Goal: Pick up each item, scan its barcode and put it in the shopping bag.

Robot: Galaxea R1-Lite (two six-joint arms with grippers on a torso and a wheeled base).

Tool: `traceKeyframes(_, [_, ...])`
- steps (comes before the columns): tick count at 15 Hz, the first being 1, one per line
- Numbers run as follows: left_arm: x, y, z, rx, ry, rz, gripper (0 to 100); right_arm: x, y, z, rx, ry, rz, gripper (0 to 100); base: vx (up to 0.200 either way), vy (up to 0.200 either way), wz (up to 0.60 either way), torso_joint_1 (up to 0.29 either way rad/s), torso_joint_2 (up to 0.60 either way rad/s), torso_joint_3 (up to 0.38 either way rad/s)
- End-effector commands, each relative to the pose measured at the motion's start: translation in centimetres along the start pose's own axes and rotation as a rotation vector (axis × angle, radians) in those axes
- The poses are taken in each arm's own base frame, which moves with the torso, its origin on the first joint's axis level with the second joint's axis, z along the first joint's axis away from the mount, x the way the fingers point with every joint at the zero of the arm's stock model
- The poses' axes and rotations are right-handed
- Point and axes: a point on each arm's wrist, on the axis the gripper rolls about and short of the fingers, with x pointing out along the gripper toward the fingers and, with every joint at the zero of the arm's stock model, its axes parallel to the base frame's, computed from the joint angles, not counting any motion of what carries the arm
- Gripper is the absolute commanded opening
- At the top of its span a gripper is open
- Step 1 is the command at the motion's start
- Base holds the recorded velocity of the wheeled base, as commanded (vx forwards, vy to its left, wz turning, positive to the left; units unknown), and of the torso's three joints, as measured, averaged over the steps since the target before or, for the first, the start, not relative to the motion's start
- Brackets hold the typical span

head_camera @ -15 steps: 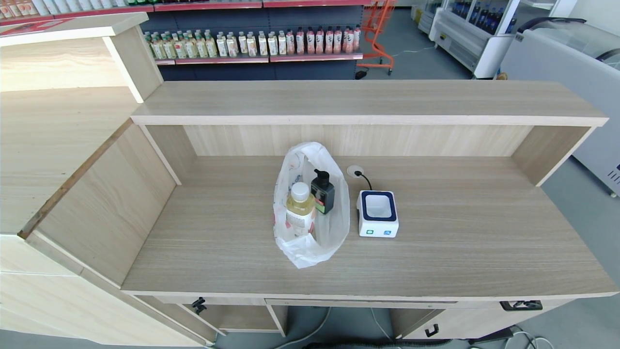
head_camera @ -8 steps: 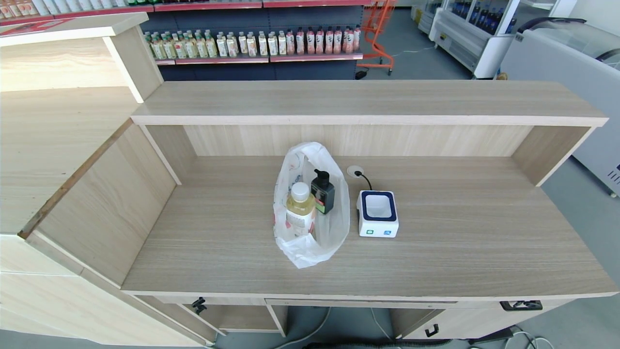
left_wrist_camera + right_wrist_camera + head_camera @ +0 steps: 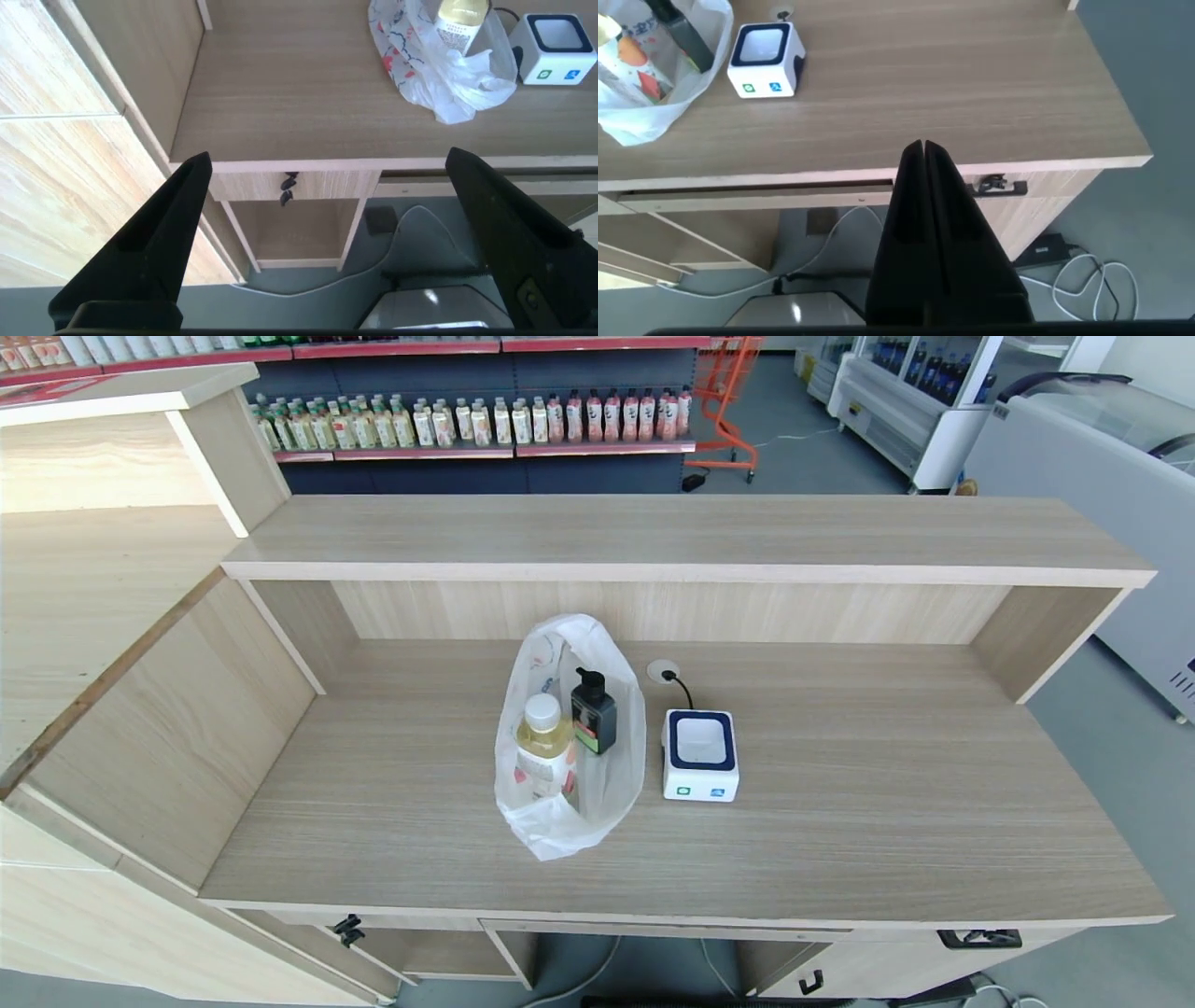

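Shopping bag [image 3: 560, 823] on wooden counter [image 3: 887, 803], drink shelves [image 3: 607, 449] behind

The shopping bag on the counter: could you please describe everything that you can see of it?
The shopping bag is thin, translucent white plastic with red print on its side. It stands crumpled on the wooden counter, mouth open upward, handle loops raised at the back. Inside stand a white-capped bottle of yellowish drink and a dark pump bottle, both upright. The scanner sits close on the robot's right of it, not touching.
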Motion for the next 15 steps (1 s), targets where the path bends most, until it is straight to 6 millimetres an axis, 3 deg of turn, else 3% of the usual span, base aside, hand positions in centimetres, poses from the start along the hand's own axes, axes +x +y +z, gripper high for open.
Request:
traceKeyframes(1, [0.01, 0.0, 0.0, -0.001, 0.002, 0.0, 100, 0.04, 0.0, 0.0, 0.0, 0.004, 0.0, 0, 0.0, -0.2, 0.0, -0.002, 0.0, 0.007])
traceKeyframes(5, [0.01, 0.0, 0.0, -0.002, 0.002, 0.0, 100, 0.04, 0.0, 0.0, 0.0, 0.004, 0.0, 0, 0.0, 0.0, 0.0, 0.0, 0.0, 0.0])
traceKeyframes(11, [0.01, 0.0, 0.0, -0.002, 0.002, 0.0, 100, 0.04, 0.0, 0.0, 0.0, 0.004, 0.0, 0, 0.2, 0.0, 0.0, 0.004, 0.0, -0.001])
traceKeyframes(15, [0.01, 0.0, 0.0, -0.002, 0.002, 0.0, 100, 0.04, 0.0, 0.0, 0.0, 0.004, 0.0, 0, 0.0, 0.0, 0.0, 0.0, 0.0, 0.0])
